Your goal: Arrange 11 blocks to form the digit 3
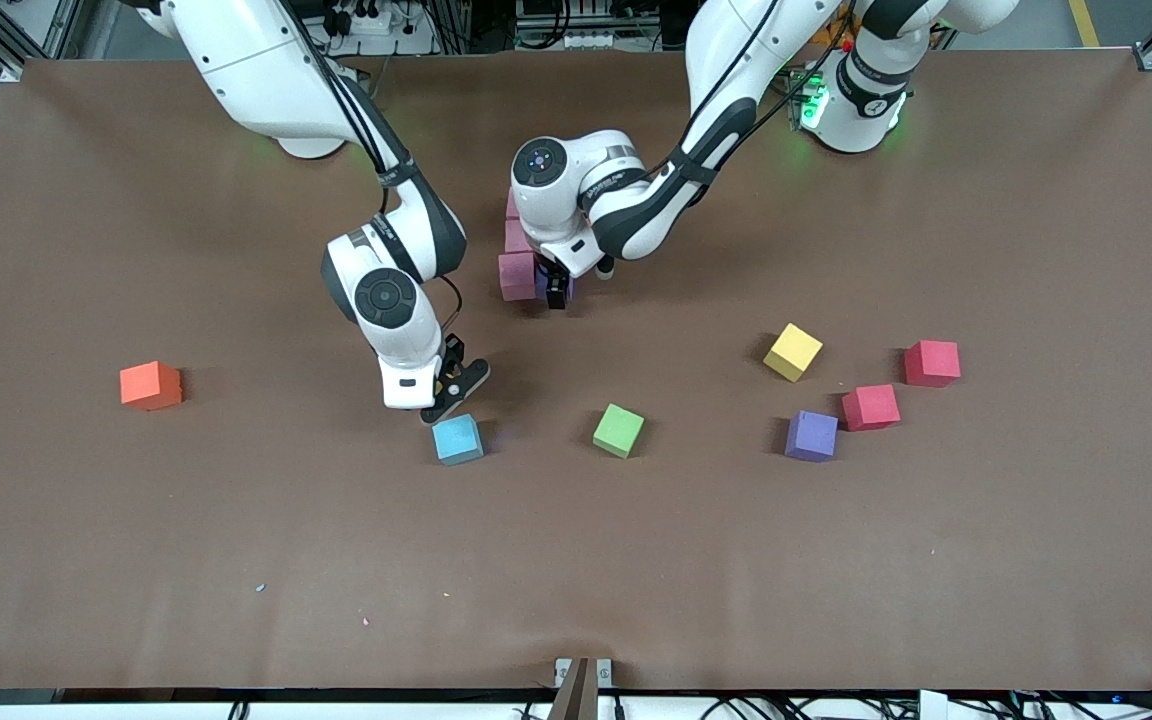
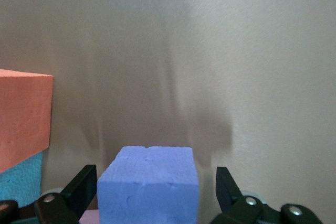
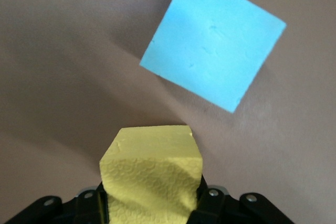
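My right gripper (image 1: 451, 390) is shut on a yellow block (image 3: 151, 174), squeezing it; my hand hides that block in the front view. It hangs over the table beside a light blue block (image 1: 458, 439) (image 3: 212, 59). My left gripper (image 1: 557, 292) (image 2: 155, 182) is open around a purple-blue block (image 2: 149, 184), its fingers (image 2: 84, 182) standing clear of the block's sides. This block sits against a row of pink blocks (image 1: 516, 272) at the table's middle. Loose blocks lie nearer the front camera: orange (image 1: 151, 385), green (image 1: 618, 430), yellow (image 1: 793, 351), purple (image 1: 811, 435).
Two red cubes (image 1: 931, 363) (image 1: 871, 407) lie toward the left arm's end, beside the purple block. In the left wrist view a salmon-pink block (image 2: 23, 119) stands beside the jaws with a teal one (image 2: 21, 177) against it.
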Available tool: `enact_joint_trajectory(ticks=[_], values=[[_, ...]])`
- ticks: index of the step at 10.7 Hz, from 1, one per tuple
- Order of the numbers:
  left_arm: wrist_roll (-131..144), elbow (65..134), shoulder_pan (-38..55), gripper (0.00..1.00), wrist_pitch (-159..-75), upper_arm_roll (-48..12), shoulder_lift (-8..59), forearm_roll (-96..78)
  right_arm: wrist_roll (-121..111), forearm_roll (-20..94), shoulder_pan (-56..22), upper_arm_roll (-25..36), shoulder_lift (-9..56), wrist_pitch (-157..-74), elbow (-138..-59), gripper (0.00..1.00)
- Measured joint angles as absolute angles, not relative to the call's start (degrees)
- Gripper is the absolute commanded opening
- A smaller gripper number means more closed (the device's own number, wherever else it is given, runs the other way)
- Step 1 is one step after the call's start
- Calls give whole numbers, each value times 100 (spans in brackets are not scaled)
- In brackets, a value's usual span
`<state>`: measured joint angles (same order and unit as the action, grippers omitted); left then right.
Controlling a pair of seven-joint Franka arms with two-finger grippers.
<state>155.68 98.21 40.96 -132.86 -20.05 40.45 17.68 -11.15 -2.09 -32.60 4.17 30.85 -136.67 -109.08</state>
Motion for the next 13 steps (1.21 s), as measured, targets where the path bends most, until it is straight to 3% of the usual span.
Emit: enact_joint_trajectory(ticks=[6, 13], values=[[15240, 9760, 3834, 100, -12414, -2006, 3202, 1769, 1972, 491, -3767, 328, 2802, -13174, -10900, 0], [12484, 9869, 1448, 100, -12226, -1986, 2981, 1766, 4201, 525, -4500, 316, 2780, -13205, -10921, 0]])
